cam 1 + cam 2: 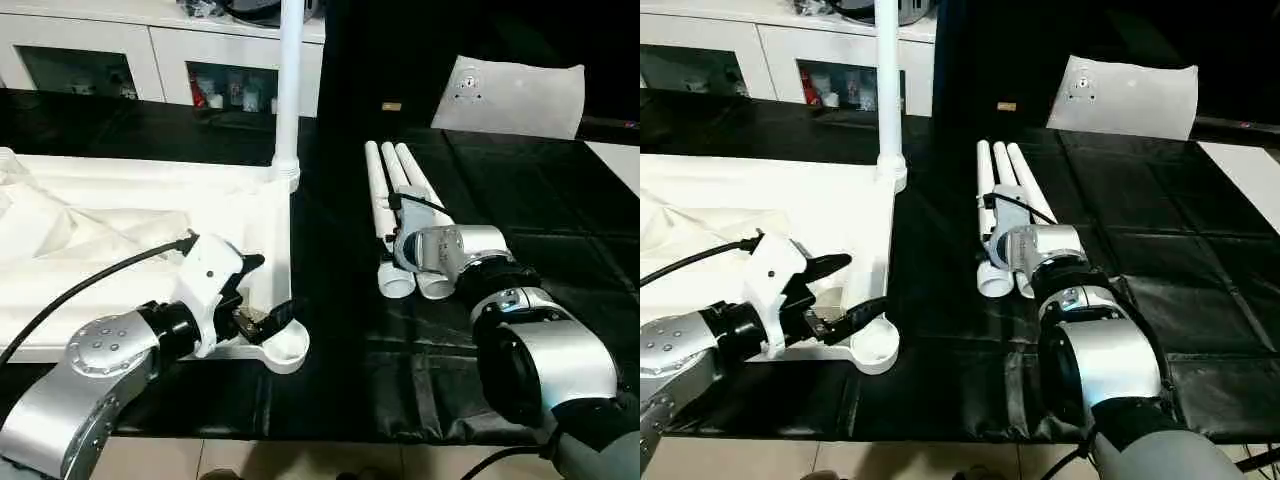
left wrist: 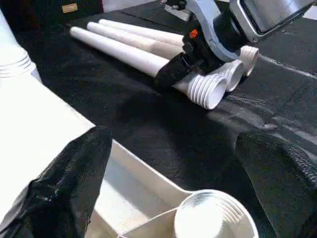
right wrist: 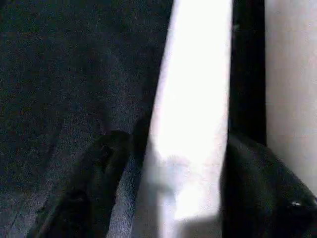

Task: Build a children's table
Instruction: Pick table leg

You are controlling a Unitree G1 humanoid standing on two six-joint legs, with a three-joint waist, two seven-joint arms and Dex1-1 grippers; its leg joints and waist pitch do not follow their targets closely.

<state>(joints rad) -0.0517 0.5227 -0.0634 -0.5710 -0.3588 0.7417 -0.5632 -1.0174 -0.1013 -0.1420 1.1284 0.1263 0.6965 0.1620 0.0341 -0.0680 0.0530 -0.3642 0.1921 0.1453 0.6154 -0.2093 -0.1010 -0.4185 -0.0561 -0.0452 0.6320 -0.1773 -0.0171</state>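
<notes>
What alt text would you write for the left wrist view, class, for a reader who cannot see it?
The right gripper closes around one of three white table legs lying on a black mat. In the foreground, two black fingers frame the tabletop's empty corner socket.

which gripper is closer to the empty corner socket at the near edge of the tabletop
Left. The left gripper sits right at the empty corner socket, fingers either side of the tabletop rim. The right gripper is off at the three loose legs.

White table top (image 1: 150, 200) and white legs (image 1: 395, 210) lie on the glossy black worktop (image 1: 500, 200); beside the legs, silver forearms, black jaws.
</notes>
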